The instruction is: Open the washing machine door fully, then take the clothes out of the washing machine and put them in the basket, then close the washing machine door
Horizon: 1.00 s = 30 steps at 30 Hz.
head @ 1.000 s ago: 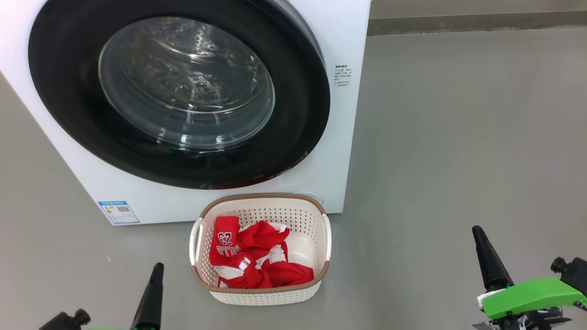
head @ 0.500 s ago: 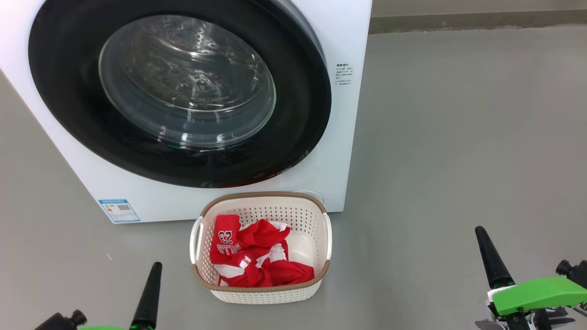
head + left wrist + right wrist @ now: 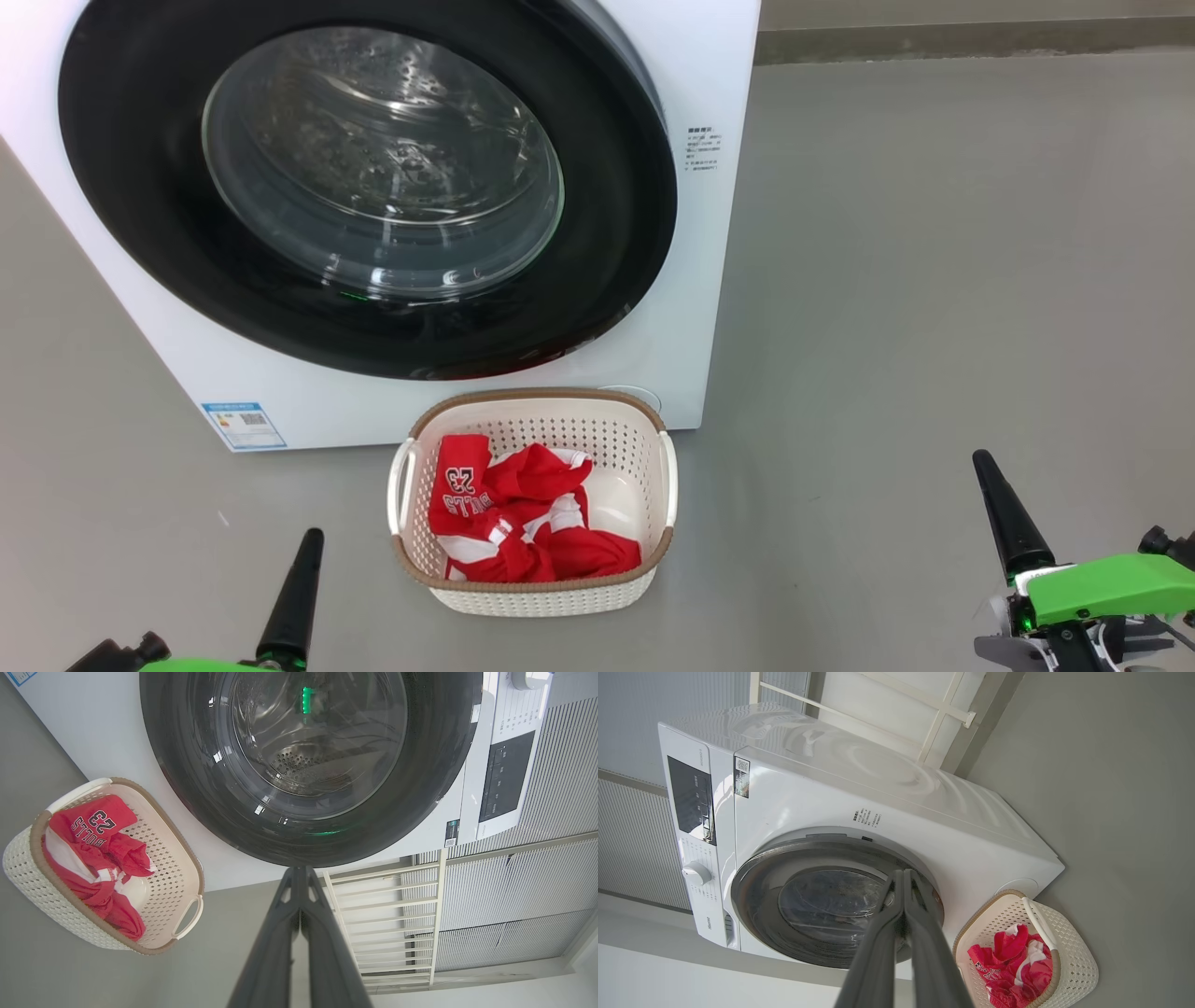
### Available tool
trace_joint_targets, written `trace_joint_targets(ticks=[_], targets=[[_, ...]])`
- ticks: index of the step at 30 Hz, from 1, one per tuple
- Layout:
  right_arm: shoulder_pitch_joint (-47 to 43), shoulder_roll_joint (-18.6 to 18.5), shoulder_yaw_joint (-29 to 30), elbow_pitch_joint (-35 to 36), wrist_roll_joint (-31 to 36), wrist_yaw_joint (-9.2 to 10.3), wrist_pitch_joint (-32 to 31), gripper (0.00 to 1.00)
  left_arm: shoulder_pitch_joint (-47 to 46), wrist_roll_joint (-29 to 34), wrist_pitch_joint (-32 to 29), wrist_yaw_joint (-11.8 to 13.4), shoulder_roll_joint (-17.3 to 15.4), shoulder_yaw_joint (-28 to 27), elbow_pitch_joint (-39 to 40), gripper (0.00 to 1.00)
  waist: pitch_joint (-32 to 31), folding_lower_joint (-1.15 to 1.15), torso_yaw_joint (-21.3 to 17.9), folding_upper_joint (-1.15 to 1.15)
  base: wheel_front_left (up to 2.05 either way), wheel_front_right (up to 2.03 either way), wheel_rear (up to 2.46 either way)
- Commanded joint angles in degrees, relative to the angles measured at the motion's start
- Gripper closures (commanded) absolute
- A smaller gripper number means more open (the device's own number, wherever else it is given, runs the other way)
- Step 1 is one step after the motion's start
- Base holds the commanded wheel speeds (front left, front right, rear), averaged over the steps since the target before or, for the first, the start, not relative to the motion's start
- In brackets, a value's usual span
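The job looks done.
The washing machine door (image 3: 140,187) is shut, the clothes (image 3: 523,523) lie in the basket (image 3: 532,397); the left end effector (image 3: 312,543) and right end effector (image 3: 983,464) are pinched together, empty.

washing machine door (image 3: 373,177) is cropped at top.

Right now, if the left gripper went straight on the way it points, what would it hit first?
Probably the washing machine door, at its black rim; the left gripper aims there with nothing between, though depth is unclear.
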State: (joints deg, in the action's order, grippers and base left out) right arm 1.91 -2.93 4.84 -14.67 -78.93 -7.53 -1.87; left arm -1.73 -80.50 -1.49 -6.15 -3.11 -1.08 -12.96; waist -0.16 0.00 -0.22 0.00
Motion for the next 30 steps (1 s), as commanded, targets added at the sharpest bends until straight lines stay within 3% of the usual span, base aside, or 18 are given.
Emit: trace_joint_targets(ticks=[1, 19, 30], targets=[[2.99, -0.85, -0.65, 1.4, -2.11, 0.01, -0.43, 1.0, -2.87, -1.77, -0.46, -0.77, -1.06, -1.99, 0.94, 1.0, 0.03, 0.0, 0.02, 0.0, 0.0, 0.0, 0.0], [4.15, -0.92, 0.36, 0.73, -14.33, 0.04, -3.55, 1.0, -4.3, -13.19, -3.53, -1.34, -1.09, -3.6, -1.01, 1.0, 0.33, 0.0, 0.22, 0.0, 0.0, 0.0, 0.0], [4.17, -0.79, 0.54, 0.71, -14.18, 0.04, -3.7, 1.0, -4.32, -12.99, -3.71, -1.34, -0.92, -3.84, -1.02, 1.0, 0.33, 0.0, 0.22, 0.0, 0.0, 0.0, 0.0]])
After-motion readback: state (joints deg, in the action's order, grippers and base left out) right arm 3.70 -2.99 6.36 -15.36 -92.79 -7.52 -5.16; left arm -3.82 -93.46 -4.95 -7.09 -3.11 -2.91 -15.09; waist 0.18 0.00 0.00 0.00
